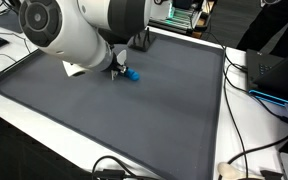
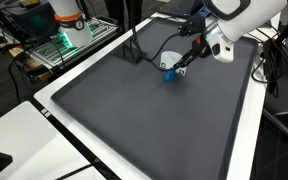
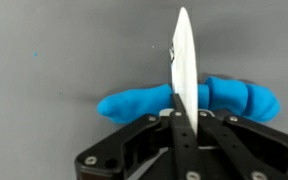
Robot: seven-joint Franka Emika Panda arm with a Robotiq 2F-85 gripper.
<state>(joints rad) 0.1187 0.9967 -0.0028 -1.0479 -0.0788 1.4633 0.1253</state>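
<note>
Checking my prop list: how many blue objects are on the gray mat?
1. The blue piece lies on the gray mat, right beneath the fingers, which grip a thin white piece across it. The arm may hide others.

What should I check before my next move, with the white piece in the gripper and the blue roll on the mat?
1. Grip: gripper is shut on the thin white piece: ok.
2. Alignment: the piece runs straight out from between the fingers, not skewed: ok.
3. Position: the blue lumpy roll lies on the grey mat, crosswise to the piece: ok.
4. Margin: in both exterior views the roll sits well inside the mat's edge: ok.
5. Contact between the piece's edge and the roll: cannot tell.
</note>
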